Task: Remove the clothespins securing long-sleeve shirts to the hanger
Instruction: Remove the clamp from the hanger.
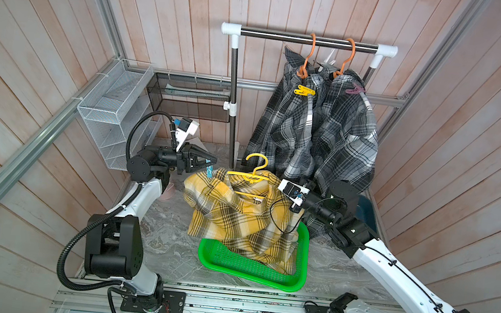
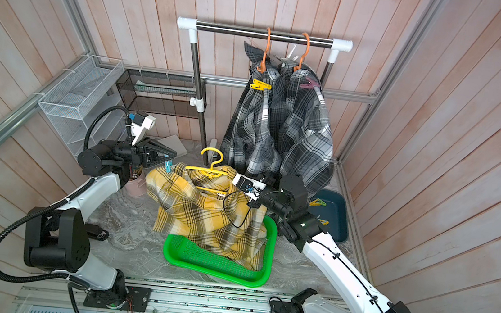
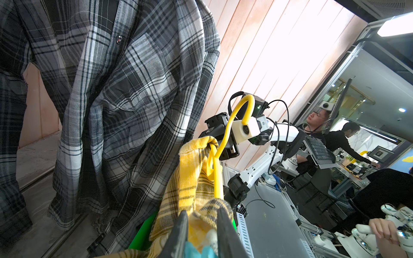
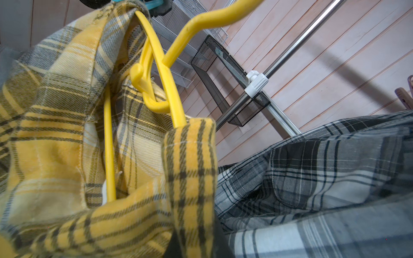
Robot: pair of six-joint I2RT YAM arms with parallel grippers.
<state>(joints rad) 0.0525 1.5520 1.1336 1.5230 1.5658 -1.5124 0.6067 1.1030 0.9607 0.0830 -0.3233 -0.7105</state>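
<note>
The left end effector (image 1: 210, 166) is part open around a teal clothespin (image 1: 209, 170) at one shoulder of the yellow shirt (image 1: 234, 220). The right end effector (image 3: 220, 146) is clamped tight on the shirt's other shoulder, by the yellow hanger (image 1: 253, 177). The shirt trails into a green basket (image 1: 248, 269) on the marbled tabletop (image 1: 167, 241). Behind, two grey shirts (image 1: 317, 133) hang from a rail (image 1: 290, 36), carrying a yellow clothespin (image 1: 305, 91) and a mauve clothespin (image 1: 354, 90), between pale plank walls (image 1: 45, 41).

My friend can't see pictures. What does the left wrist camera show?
The left gripper has its part-open fingers around a teal clothespin clipped on a yellow plaid shirt that drapes a yellow hanger. A big grey checked shirt hangs close by, and the right gripper is just past the hanger.
</note>
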